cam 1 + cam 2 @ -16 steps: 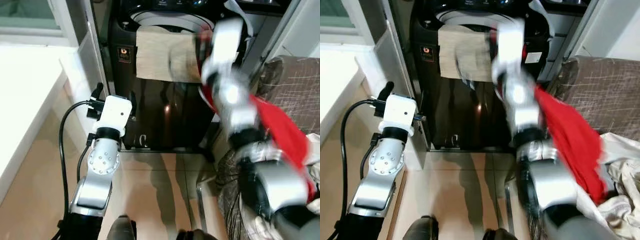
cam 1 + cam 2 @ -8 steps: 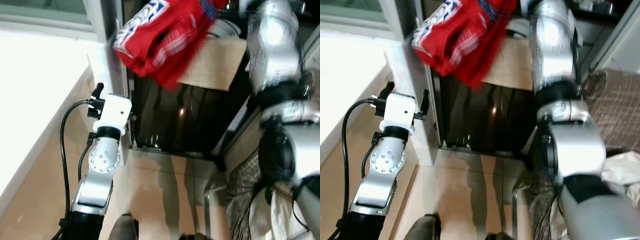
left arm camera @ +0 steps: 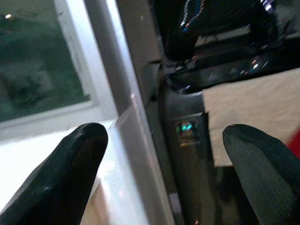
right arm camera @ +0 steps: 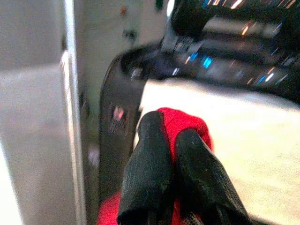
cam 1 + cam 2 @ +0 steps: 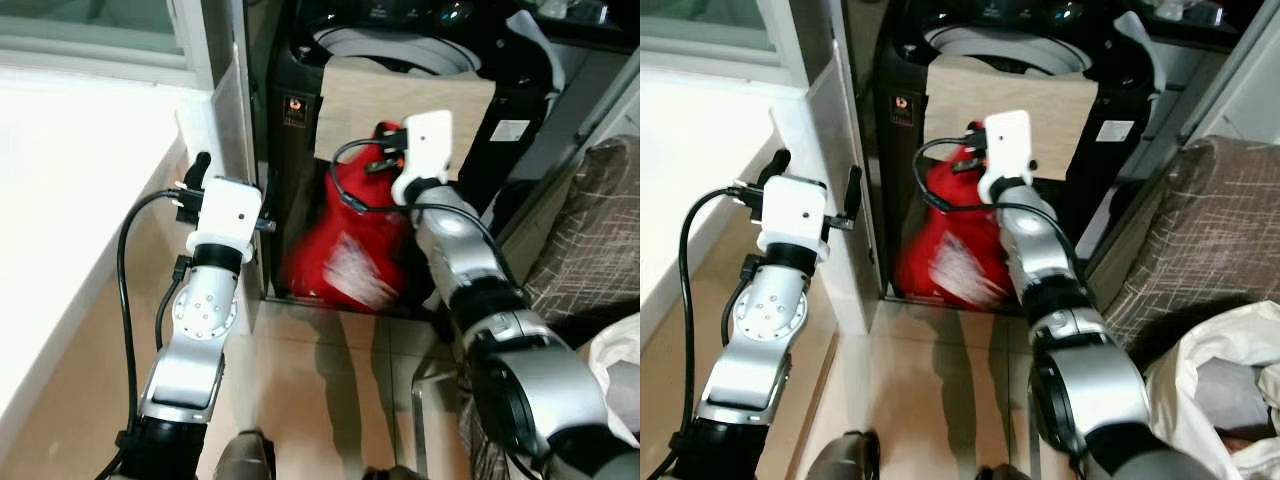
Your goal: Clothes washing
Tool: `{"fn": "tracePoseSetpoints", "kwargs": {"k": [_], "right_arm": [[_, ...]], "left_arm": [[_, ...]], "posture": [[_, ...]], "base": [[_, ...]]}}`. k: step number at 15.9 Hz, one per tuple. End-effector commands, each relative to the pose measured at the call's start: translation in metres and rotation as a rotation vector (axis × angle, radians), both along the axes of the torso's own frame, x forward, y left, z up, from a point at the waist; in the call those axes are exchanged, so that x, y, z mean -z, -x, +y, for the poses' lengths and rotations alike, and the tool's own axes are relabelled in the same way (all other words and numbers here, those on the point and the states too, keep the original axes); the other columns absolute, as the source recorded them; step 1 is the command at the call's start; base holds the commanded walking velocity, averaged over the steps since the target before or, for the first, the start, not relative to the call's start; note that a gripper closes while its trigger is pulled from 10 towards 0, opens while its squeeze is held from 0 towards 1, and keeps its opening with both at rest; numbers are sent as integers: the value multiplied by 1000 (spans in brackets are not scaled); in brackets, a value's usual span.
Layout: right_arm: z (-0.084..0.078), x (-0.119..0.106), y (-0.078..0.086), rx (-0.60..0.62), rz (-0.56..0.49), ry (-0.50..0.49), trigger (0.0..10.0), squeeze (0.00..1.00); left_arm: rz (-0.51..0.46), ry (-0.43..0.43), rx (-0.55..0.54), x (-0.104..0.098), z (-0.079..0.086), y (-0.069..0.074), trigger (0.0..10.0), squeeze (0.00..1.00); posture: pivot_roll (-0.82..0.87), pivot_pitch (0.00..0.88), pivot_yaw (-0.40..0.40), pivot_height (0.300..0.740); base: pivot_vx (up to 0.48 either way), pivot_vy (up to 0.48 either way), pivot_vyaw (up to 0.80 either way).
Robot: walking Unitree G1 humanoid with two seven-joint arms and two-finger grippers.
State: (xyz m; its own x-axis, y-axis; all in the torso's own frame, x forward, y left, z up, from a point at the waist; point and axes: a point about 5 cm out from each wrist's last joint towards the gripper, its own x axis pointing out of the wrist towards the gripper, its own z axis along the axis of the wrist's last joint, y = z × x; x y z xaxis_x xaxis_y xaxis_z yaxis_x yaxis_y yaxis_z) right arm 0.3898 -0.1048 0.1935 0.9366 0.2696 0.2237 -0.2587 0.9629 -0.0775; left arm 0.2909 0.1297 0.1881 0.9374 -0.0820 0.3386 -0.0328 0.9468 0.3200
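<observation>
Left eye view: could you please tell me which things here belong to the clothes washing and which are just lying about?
Belonging to the job:
- red garment, hanging in front of the machine
- right claw, shut on the red garment
- black washing machine, top open
- beige cloth draped over its front edge

Just lying about:
- left claw, open, holding nothing
- brown sofa
- white counter

The floor [image 5: 330, 380] in the lower middle of the frame is of glossy beige tiles and reflects the light. At the upper left stands a window [image 5: 95, 15] with a white frame, and below it a very bright white ledge [image 5: 60, 190] runs down the left side. At the right edge there is a brown woven piece of furniture [image 5: 1200, 230], with pale cloth [image 5: 1230, 390] in the lower right corner.
</observation>
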Motion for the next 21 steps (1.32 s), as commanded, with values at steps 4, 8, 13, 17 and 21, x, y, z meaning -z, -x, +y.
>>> {"fn": "tracePoseSetpoints", "kwargs": {"k": [4,8,13,17,21], "right_arm": [[-13,-50,8,88,-262,-69,10000,0],[-42,-126,-5,227,-431,-24,10000,0],[-42,-243,13,216,-730,19,10000,0],[-33,-304,26,217,-804,85,10000,0],[-25,-315,19,330,-689,259,10000,0]], "left_arm": [[-61,-3,50,-17,-4,0,10000,0],[-58,0,117,-19,-12,-3,10000,0],[-83,10,145,-23,-17,-2,10000,0],[-226,23,305,-48,-32,13,10000,0],[-281,-4,367,-61,-41,20,10000,0]], "posture": [[69,23,-59,731],[66,3,-50,731],[65,0,-47,731],[67,0,-50,731],[84,0,-55,731]], "base": [[450,0,0],[455,0,0],[458,0,0],[474,0,0],[480,0,0]]}}
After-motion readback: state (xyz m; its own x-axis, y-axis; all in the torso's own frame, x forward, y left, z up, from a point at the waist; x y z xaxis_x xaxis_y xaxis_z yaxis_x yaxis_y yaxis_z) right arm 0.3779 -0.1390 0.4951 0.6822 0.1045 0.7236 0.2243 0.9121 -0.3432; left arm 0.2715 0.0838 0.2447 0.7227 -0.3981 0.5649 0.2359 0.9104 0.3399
